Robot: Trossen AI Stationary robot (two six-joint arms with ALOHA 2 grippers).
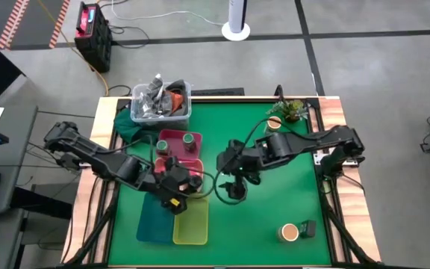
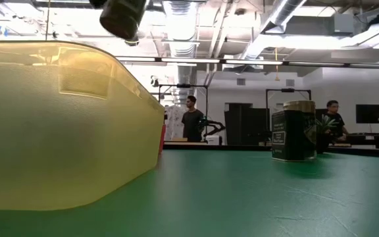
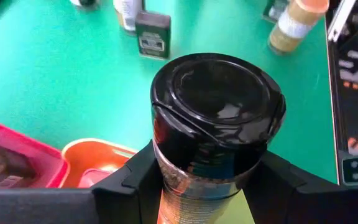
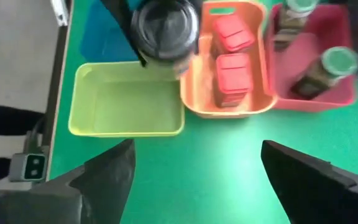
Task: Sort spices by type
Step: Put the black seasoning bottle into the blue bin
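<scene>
Translucent yellow-green plastic fills the left of the low view: the yellow-green tray (image 2: 58, 125), smooth-walled with rounded corners, sits on the matte green table (image 2: 255, 191). Above it, at that frame's upper left, hangs the black-lidded jar (image 3: 216, 118), a glossy round cylinder with a domed flip cap, tilted with its long axis on a slant; the left gripper (image 1: 175, 188) grasps it around the body, fingers clenched on both sides, over the tray's edge near the orange tray (image 4: 229, 68). That shallow orange tray holds two magenta-pink boxes (image 4: 232, 59), flat-topped and rectangular, lying end to end. Beside it, the pink tray (image 4: 347, 74) carries two dark jars with green lids (image 4: 325, 68), standing upright. Centre of the high view, the right gripper (image 1: 235, 188) hovers over bare felt, fingers released and spread wide, holding nothing. Farther right in the low view stands a dark rectangular tin (image 2: 294, 130), upright.
</scene>
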